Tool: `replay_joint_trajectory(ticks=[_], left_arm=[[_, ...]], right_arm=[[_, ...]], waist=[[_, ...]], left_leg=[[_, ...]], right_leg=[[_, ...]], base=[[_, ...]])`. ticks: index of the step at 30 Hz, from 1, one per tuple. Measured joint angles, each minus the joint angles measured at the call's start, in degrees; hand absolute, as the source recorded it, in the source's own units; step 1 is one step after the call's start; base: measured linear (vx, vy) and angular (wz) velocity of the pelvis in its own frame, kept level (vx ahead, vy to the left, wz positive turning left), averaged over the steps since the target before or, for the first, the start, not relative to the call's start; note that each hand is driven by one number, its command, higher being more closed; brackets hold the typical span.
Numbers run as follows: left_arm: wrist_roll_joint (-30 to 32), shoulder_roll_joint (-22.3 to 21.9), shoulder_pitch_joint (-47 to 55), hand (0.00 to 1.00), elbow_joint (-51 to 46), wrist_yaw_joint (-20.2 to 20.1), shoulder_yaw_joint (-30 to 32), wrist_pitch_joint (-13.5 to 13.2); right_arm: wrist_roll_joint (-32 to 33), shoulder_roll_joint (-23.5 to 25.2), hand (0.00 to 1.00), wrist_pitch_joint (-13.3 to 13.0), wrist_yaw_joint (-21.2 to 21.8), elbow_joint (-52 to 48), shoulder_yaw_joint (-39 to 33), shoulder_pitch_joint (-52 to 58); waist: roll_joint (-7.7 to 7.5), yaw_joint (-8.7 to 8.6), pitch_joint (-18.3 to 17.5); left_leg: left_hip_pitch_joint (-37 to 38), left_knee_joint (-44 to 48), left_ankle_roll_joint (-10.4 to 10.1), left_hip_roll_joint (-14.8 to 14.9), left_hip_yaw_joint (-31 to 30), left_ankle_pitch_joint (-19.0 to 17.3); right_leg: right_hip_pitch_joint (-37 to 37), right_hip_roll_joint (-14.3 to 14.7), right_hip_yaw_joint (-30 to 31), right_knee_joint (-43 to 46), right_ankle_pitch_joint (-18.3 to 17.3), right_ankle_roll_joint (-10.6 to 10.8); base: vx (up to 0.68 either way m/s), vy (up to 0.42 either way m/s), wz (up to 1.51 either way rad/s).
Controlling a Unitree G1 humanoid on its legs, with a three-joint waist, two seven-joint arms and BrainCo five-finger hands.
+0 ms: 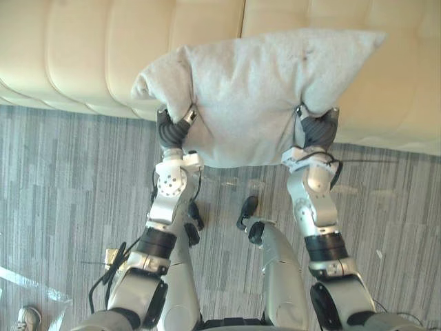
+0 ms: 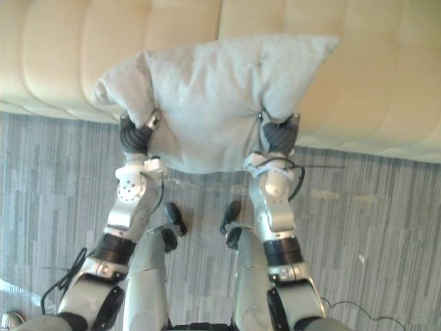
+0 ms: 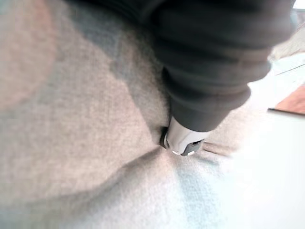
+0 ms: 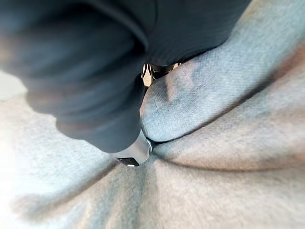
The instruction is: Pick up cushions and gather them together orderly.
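Observation:
A light grey cushion [image 1: 255, 96] hangs in the air in front of the cream sofa [image 1: 83, 55], held from below at both lower corners. My left hand [image 1: 176, 127] grips its left lower corner and my right hand [image 1: 315, 131] its right lower corner. Their dark ribbed covers show, and the fingers are sunk in the cloth. In the left wrist view the thumb [image 3: 183, 140] digs into the grey cloth [image 3: 86, 143] and pulls folds towards it. The right wrist view shows the same pinch, with the thumb [image 4: 135, 153] pressed into a deep crease of the cushion [image 4: 214, 119].
The sofa's long padded seat runs across the back of the scene, behind the cushion. Grey striped carpet [image 1: 69, 179] covers the floor below my arms. A person's light shoe [image 1: 27, 318] stands on the carpet at the lower left.

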Motion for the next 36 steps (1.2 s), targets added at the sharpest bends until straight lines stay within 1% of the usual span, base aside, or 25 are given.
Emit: replay_joint_trajectory(ticks=[3, 4, 8, 10, 11, 12, 13, 14, 16, 17, 18, 20, 21, 22, 23, 24, 25, 26, 27, 29, 30, 31, 33, 34, 36], left_arm=[[-0.06, 0.02, 7.69, 1.00, -2.19, -0.63, -1.20, -0.77], [-0.14, 0.41, 10.56, 1.00, -2.18, -0.73, -1.99, -0.99], [-2.07, 3.82, 18.45, 1.00, -1.93, -4.75, -4.78, -0.07], [-3.00, 4.49, 21.40, 1.00, -0.87, -6.85, -5.21, 0.51], [-3.37, 4.57, 23.45, 1.00, -0.54, -7.55, -5.32, 0.87], [-3.48, 4.57, 25.30, 1.00, -0.50, -8.25, -5.32, 1.01], [-3.52, 4.61, 27.54, 1.00, -0.39, -9.16, -5.31, 1.26], [-3.52, 4.61, 28.33, 1.00, -0.07, -9.63, -5.31, 1.52], [-3.52, 4.53, 30.57, 1.00, 0.52, -10.83, -5.30, 2.54], [-3.51, 4.52, 31.11, 1.00, 0.54, -10.92, -5.30, 2.62], [-3.52, 3.80, 31.74, 1.00, 0.54, -11.76, -5.33, 2.73], [-3.51, 3.32, 31.77, 1.00, 0.54, -11.97, -5.39, 2.81], [-3.50, 2.80, 31.87, 1.00, 0.50, -12.06, -5.38, 2.88], [-3.48, 2.35, 31.92, 1.00, 0.38, -12.06, -5.36, 2.88], [-3.46, 1.98, 32.11, 1.00, 0.18, -12.06, -5.41, 2.88], [-3.44, 1.94, 32.25, 1.00, 0.10, -12.06, -5.43, 2.92], [-3.42, 2.48, 32.50, 1.00, 0.01, -12.06, -5.46, 2.95], [-3.38, 2.44, 32.66, 1.00, -0.49, -12.06, -5.47, 2.96], [-3.36, 2.27, 33.07, 1.00, -1.49, -12.06, -5.48, 2.95], [-3.37, 2.62, 33.59, 1.00, -2.28, -12.06, -5.49, 2.94], [-3.37, 2.82, 33.62, 1.00, -2.32, -12.06, -5.45, 2.95], [-3.37, 3.37, 33.68, 1.00, -2.56, -12.04, -5.43, 2.95], [-3.36, 4.26, 33.94, 1.00, -4.03, -11.80, -5.34, 2.92], [-3.36, 4.46, 33.88, 1.00, -4.82, -11.66, -5.34, 2.84], [-3.35, 4.56, 33.14, 1.00, -5.83, -11.65, -5.33, 2.56]], right_arm=[[0.01, 0.44, 1.00, -0.34, 2.70, -1.28, 1.81, 7.61], [0.01, 0.47, 1.00, -0.36, 3.84, -0.78, 2.46, 10.07], [0.10, 0.26, 1.00, -0.32, 7.80, 4.77, 2.65, 15.45], [0.15, 0.25, 1.00, -0.16, 9.45, 6.88, 2.72, 18.08], [0.15, 0.29, 1.00, 0.11, 10.35, 7.70, 2.95, 19.70], [0.18, 0.28, 1.00, 0.49, 10.90, 7.71, 3.39, 21.29], [0.20, 0.29, 1.00, 0.63, 11.29, 7.68, 4.05, 23.45], [0.20, 0.29, 1.00, 0.88, 11.48, 7.68, 4.19, 24.26], [0.37, 0.02, 1.00, 1.11, 12.60, 7.58, 4.23, 26.01], [0.59, -0.03, 1.00, 1.14, 12.85, 7.57, 4.22, 26.16], [0.69, -0.24, 1.00, 1.14, 12.95, 7.39, 3.77, 26.26], [0.69, -0.24, 1.00, 1.15, 12.96, 7.29, 3.21, 26.23], [0.68, -0.31, 1.00, 1.16, 12.97, 7.29, 2.95, 26.18], [0.65, -0.33, 1.00, 1.16, 13.00, 7.31, 2.62, 26.12], [0.64, -0.46, 1.00, 1.17, 13.07, 7.32, 2.39, 26.08], [0.63, -0.34, 1.00, 1.28, 13.24, 7.46, 2.19, 26.12], [0.56, 0.37, 1.00, 1.57, 13.33, 7.51, 2.24, 26.81], [0.53, 0.45, 1.00, 1.50, 13.39, 7.16, 2.23, 27.31], [0.50, 0.33, 1.00, 1.40, 13.40, 7.14, 2.22, 27.28], [0.12, 0.44, 1.00, 1.47, 13.68, 7.34, 2.22, 27.11], [0.09, 0.54, 1.00, 1.47, 13.93, 7.50, 2.22, 27.09], [0.04, 0.70, 1.00, 1.47, 14.39, 7.94, 2.23, 27.08], [0.01, 1.11, 1.00, 1.47, 14.88, 8.40, 2.34, 26.84], [0.02, 1.11, 1.00, 1.41, 14.89, 8.38, 2.51, 26.63], [0.03, 0.51, 1.00, 1.23, 14.90, 8.27, 2.48, 26.19]], waist=[[-0.07, -0.01, -4.06], [-0.38, -0.04, -5.16], [-1.57, -1.44, -8.20], [-1.67, -1.85, -8.65], [-1.59, -1.93, -8.84], [-1.55, -1.90, -8.82], [-1.60, -1.65, -8.90], [-1.73, -1.31, -9.00], [-1.53, -0.24, -10.37], [-1.43, -0.08, -10.84], [-1.13, 0.05, -12.23], [-0.75, 0.07, -12.56], [-0.76, 0.21, -13.12], [-0.76, 0.49, -13.70], [-0.34, 0.91, -14.02], [-0.25, 1.31, -14.14], [-1.59, 1.47, -15.44], [-2.21, 1.29, -16.12], [-2.58, 1.26, -16.37], [-2.65, 1.21, -16.43], [-2.61, 1.01, -16.40], [-2.43, 0.57, -16.35], [-2.39, 0.58, -16.41], [-2.35, 0.51, -16.44], [-2.40, 0.06, -16.48]], left_leg=[[3.61, -3.35, -0.58, -1.06, 0.37, 0.15], [5.75, -5.14, -1.35, -1.80, 0.10, 0.38], [10.28, -8.90, -2.89, -3.23, -1.14, 0.30], [11.98, -7.62, -3.57, -2.31, -1.05, -1.34], [12.83, -5.54, -3.79, -0.93, -1.00, -3.00], [13.66, -3.47, -3.99, 0.31, -0.93, -4.27], [13.67, 1.65, -3.80, 1.94, -2.13, -5.36], [12.62, 5.93, -3.46, 2.73, -3.87, -5.22], [8.25, 17.55, 0.20, 3.67, -10.37, -2.04], [5.99, 20.36, -0.55, 3.42, -12.72, -1.25], [4.52, 17.86, -3.24, 0.37, -16.86, -3.28], [4.39, 13.16, -3.94, -2.11, -18.85, -4.94], [4.51, 6.35, -4.82, -4.75, -20.31, -5.29], [4.89, -1.59, -6.44, -6.80, -21.59, -4.07], [6.43, -9.84, -7.16, -7.47, -21.73, -0.88], [7.94, -12.04, -6.03, -7.58, -21.56, 4.34], [9.09, -11.92, -3.41, -8.90, -20.19, 6.11], [8.98, -10.63, -2.39, -9.61, -19.32, 4.55], [9.09, -7.60, -1.48, -10.04, -17.89, 1.48], [11.88, -5.56, -0.25, -10.55, -15.47, -2.21], [13.73, -5.80, 0.40, -10.75, -15.09, -3.00], [16.25, -5.96, 0.96, -10.53, -15.02, -4.09], [19.59, -6.51, 0.55, -9.34, -15.08, -5.53], [20.82, -7.39, 0.25, -8.68, -15.17, -5.77], [21.88, -8.24, 0.13, -7.90, -15.86, -5.81]], right_leg=[[3.09, 0.92, 1.11, -3.64, 0.58, 1.06], [4.67, 1.33, 1.77, -5.33, 1.04, 1.35], [8.27, 1.99, 2.96, -8.51, 1.53, 1.80], [10.40, 2.99, 3.45, -8.44, 0.96, 1.97], [11.82, 3.81, 3.67, -8.16, -0.37, 2.28], [13.32, 4.61, 3.96, -8.14, -1.64, 1.81], [15.29, 5.64, 4.57, -7.67, -2.98, 1.26], [15.73, 6.05, 4.76, -7.07, -3.72, 1.12], [17.89, 7.40, 6.43, -6.49, -5.22, 0.25], [18.55, 7.66, 6.78, -7.05, -5.30, 0.13], [18.68, 7.60, 7.76, -7.63, -5.77, -0.20], [19.34, 7.60, 8.27, -8.57, -5.82, -0.43], [19.73, 7.43, 9.09, -9.40, -5.74, -0.73], [20.06, 7.25, 9.79, -10.24, -5.93, -0.31], [20.84, 7.34, 10.22, -10.85, -6.30, 0.43], [21.63, 7.62, 11.28, -10.80, -6.89, 1.55], [22.17, 6.46, 13.03, -10.56, -7.52, 3.42], [22.48, 5.42, 13.28, -10.06, -7.78, 4.63], [22.39, 4.47, 15.16, -7.52, -8.35, 5.72], [18.96, 2.88, 17.54, 4.25, -8.53, 7.26], [17.39, 2.04, 17.76, 9.65, -7.24, 8.59], [14.91, 1.44, 18.31, 16.50, -6.53, 7.84], [12.49, 2.55, 18.40, 20.48, -8.79, 5.02], [11.20, 3.77, 18.87, 18.92, -9.75, 4.47], [8.86, 6.57, 21.79, 8.34, -9.71, 4.31]], base=[[0.12, 0.018, -0.15], [0.13, 0.025, -0.23], [0.11, 0.024, -0.16], [0.13, 0.001, -0.20], [0.13, -0.027, -0.24], [0.12, -0.014, -0.23], [0.12, -0.021, -0.20], [0.08, -0.046, -0.31], [0.11, -0.067, -0.39], [0.20, -0.008, -0.42], [0.17, 0.017, -0.30], [0.19, 0.059, -0.22], [0.22, 0.100, -0.25], [0.30, 0.137, -0.37], [0.25, 0.101, -0.46], [0.35, 0.137, -0.50], [0.40, 0.133, -0.34], [0.52, 0.177, -0.28], [0.52, 0.201, -0.33], [0.39, 0.182, -0.41], [0.36, 0.126, -0.25], [0.35, 0.101, -0.19], [0.28, 0.032, -0.15], [0.31, -0.040, -0.04], [0.24, -0.107, 0.18]])
